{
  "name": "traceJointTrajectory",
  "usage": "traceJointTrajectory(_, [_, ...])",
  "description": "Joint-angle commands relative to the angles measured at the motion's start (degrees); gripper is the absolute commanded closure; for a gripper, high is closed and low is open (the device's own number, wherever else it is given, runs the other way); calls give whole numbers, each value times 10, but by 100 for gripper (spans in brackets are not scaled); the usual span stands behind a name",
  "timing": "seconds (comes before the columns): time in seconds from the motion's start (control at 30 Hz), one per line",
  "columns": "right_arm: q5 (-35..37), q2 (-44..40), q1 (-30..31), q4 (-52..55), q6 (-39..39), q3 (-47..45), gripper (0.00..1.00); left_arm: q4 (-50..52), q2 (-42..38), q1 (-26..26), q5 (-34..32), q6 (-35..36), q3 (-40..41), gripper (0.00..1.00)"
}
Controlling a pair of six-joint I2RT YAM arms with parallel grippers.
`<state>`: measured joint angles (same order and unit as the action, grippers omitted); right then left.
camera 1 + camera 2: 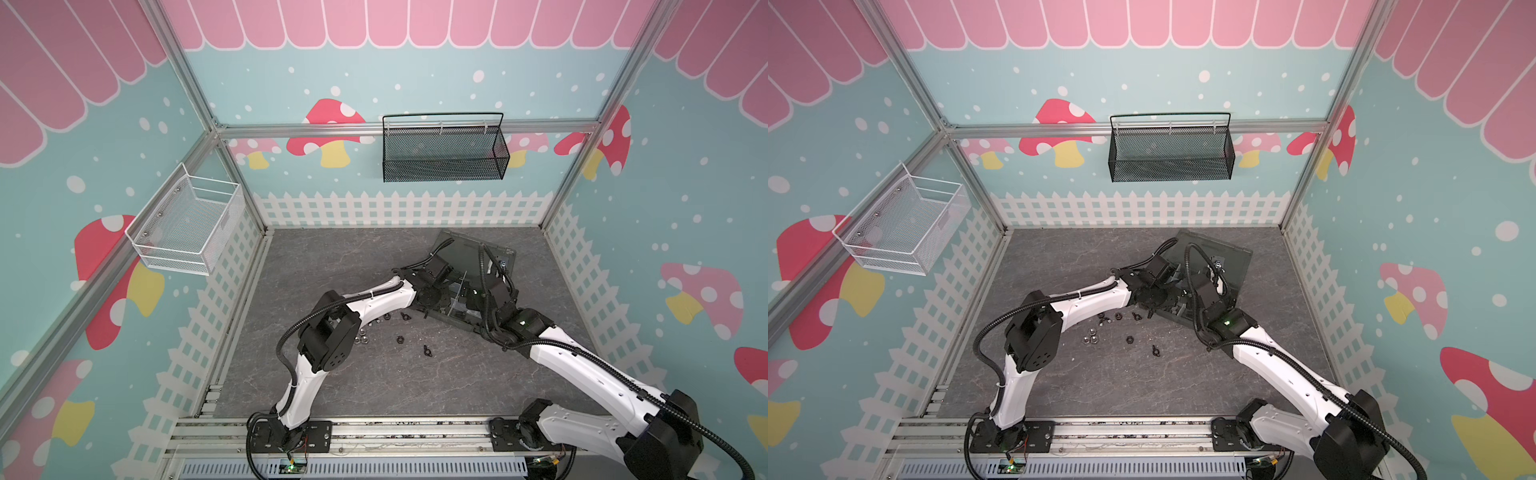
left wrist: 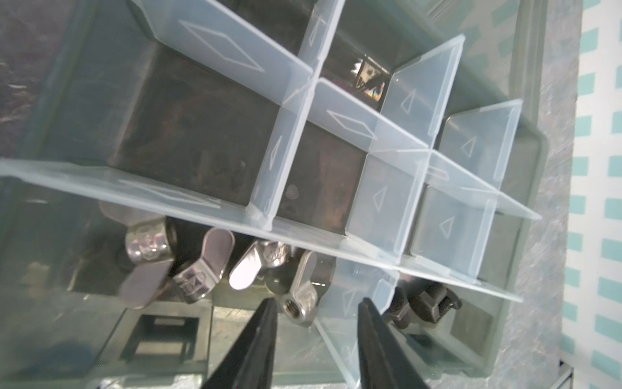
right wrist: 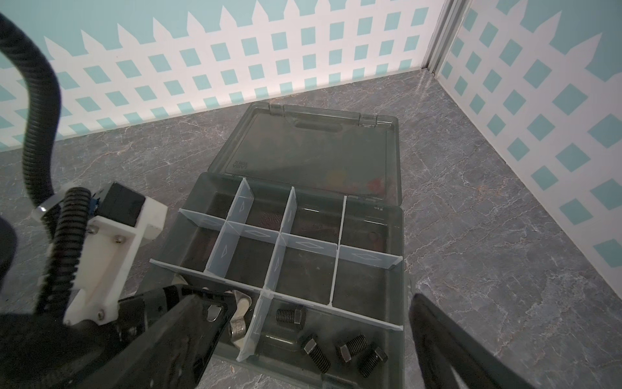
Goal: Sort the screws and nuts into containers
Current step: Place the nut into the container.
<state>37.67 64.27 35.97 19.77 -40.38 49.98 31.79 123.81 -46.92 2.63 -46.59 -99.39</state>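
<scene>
Left gripper parted, nut bore upward

The left arm and right arm wear glossy white shells with black joint housings. Black corrugated cable runs along them. The left gripper has tapered black fingers. Black base plates sit at six o'clock in a top view. A white bracket carries silver mounting screws.

you can't see into the box in both top views; the arms cover it. the little black bits are wing nuts and hex nuts. the right gripper has fingers cut off at the edge.
</scene>
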Motion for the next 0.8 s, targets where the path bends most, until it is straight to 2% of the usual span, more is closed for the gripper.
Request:
traceJointTrajectory(0.0, [3, -7, -1, 4, -10, -7, 3, -7, -6, 0, -4, -8, -13, 56])
traceJointTrajectory(0.13, [0, -13, -2, 5, -8, -8, 3, -11, -40, 2, -30, -8, 15, 54])
traceJointTrajectory(0.23, [-8, -18, -1, 1, -4, -11, 3, -27, -85, 7, -59, -14, 55, 45])
traceJointTrajectory(0.33, [-26, -20, -1, -11, 6, -15, 3, -44, -137, 20, -88, -29, 108, 32])
traceJointTrajectory(0.53, [-93, -5, -1, -38, 51, -12, 0, -85, -255, 58, -138, -72, 238, 1])
traceJointTrajectory(0.77, [-192, 53, 5, -50, 75, -3, 13, -109, -380, 97, -201, -126, 378, 0])
